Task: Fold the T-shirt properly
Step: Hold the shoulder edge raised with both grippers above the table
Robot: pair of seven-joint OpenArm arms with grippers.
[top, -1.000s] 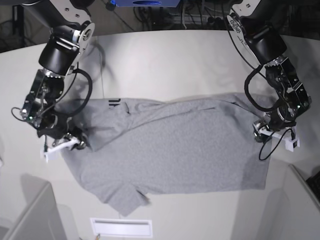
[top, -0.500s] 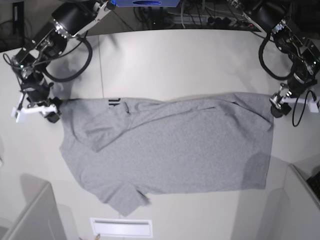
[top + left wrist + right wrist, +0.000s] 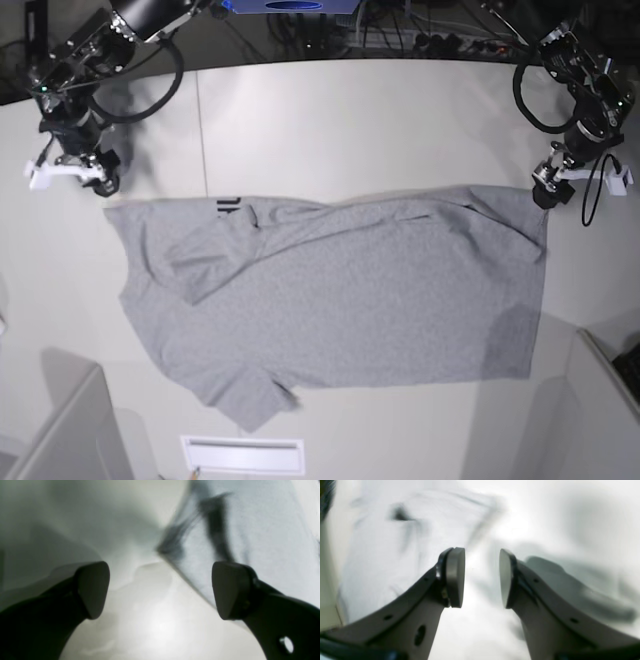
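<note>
Shirt (image 3: 340, 290) lying limp, soft, light on desk (image 3: 330, 120); both jaws gaping, empty; grip corner hems.

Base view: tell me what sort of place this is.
Probably a robotics lab workstation. A plain white table holds only the T-shirt, the left gripper and right gripper hang over its far corners, and cables and electronics crowd the back edge.

Left gripper (image 3: 160, 591) fingers (image 3: 93, 588) apart, T-shirt (image 3: 262, 537) corner beyond
</note>
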